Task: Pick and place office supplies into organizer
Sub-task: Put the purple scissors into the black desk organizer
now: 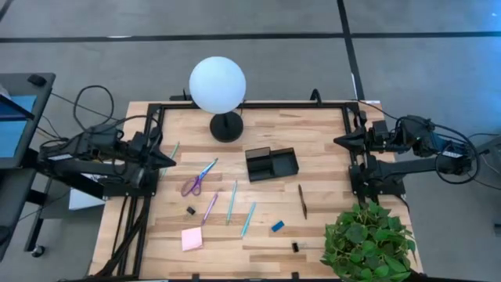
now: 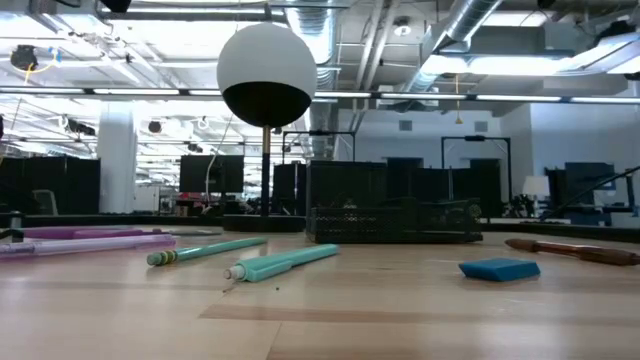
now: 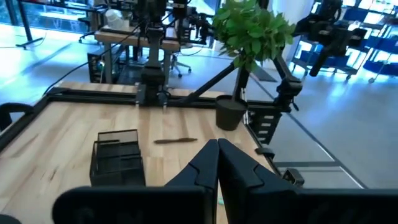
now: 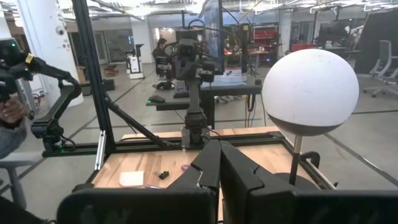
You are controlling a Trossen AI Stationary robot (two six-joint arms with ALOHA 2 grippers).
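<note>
The black organizer (image 1: 272, 163) stands mid-table, right of the lamp base; it also shows in the low view (image 2: 390, 215) and the left wrist view (image 3: 117, 158). In front of it lie purple-handled scissors (image 1: 200, 178), a purple pen (image 1: 210, 207), two teal pens (image 1: 232, 200) (image 1: 248, 218), a dark brown pen (image 1: 302, 200), a blue eraser (image 1: 277, 226), a pink sticky-note pad (image 1: 192, 239) and two black clips (image 1: 190, 210) (image 1: 296, 247). My left gripper (image 1: 166, 160) (image 3: 217, 143) is shut at the table's left edge. My right gripper (image 1: 338, 141) (image 4: 219, 144) is shut at the right edge. Neither touches anything.
A white globe lamp (image 1: 218, 84) on a round black base (image 1: 226, 127) stands behind the organizer. A green potted plant (image 1: 368, 239) fills the near right corner. A black frame (image 1: 258, 104) borders the table. A person's arm (image 4: 9, 121) shows beyond the table's left side.
</note>
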